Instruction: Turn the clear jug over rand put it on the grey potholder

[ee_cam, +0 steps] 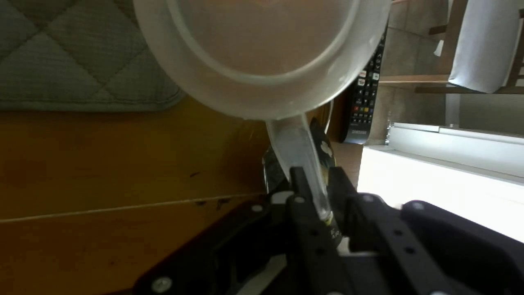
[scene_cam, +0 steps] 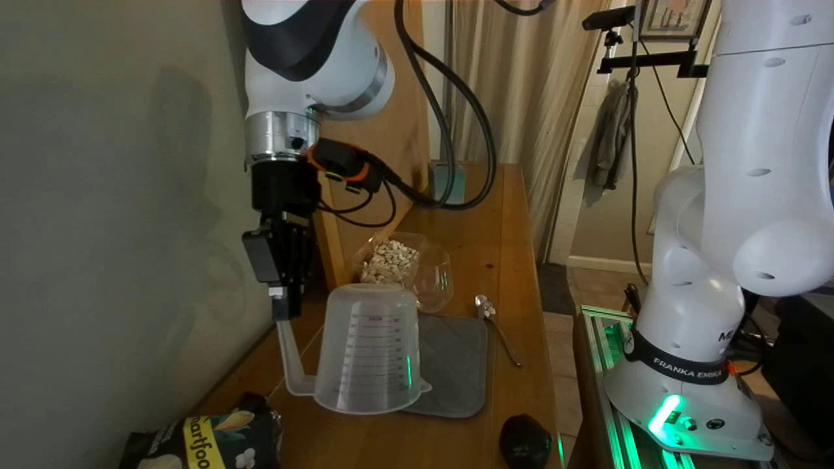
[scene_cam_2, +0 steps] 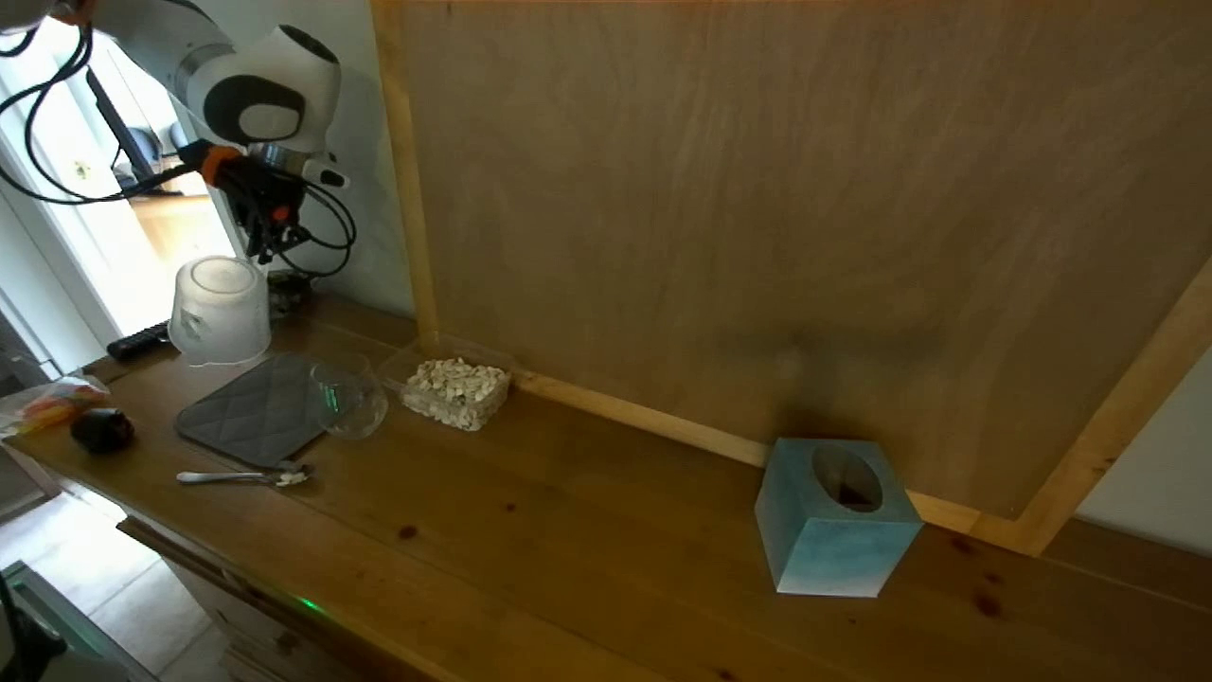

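Note:
The translucent clear jug (scene_cam: 368, 352) is upside down, base up and rim down, in both exterior views (scene_cam_2: 222, 308). Its round base (ee_cam: 262, 45) fills the top of the wrist view. My gripper (scene_cam: 285, 311) points down. Its fingers (ee_cam: 315, 172) are closed in around the upper end of the jug's handle. The jug appears to hang a little above the table. The grey potholder (scene_cam: 453, 365) lies flat on the table; the jug overlaps its wall-side part in an exterior view. The potholder's corner also shows in the wrist view (ee_cam: 73, 61). The contact on the handle is partly hidden.
A clear drinking glass (scene_cam_2: 350, 396) and a clear tub of pale flakes (scene_cam_2: 457, 390) stand by the potholder. A spoon (scene_cam: 498, 332) lies alongside. A black object (scene_cam: 525, 441), a snack bag (scene_cam: 208, 443), a remote (ee_cam: 362, 106) and a tissue box (scene_cam_2: 838, 521) are around. A wall runs behind.

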Controlling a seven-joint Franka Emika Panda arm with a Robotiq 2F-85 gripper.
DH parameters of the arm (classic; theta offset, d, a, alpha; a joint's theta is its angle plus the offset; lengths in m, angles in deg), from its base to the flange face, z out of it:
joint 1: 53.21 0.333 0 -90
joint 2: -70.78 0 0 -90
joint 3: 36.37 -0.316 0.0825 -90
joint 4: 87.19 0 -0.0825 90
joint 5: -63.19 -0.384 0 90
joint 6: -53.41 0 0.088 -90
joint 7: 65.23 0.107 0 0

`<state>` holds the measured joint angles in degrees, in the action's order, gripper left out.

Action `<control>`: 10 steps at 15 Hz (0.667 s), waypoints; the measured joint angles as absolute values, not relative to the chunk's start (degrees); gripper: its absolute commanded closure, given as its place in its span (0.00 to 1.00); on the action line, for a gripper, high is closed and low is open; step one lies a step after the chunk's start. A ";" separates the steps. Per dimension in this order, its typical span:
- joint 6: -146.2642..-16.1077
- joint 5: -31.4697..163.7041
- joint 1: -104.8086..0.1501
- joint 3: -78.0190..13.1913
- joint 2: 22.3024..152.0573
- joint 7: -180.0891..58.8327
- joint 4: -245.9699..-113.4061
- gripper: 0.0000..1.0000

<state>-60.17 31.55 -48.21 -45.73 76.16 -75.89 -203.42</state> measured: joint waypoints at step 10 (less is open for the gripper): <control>-59.73 18.56 -49.60 -41.06 70.51 -88.91 -215.41 0.95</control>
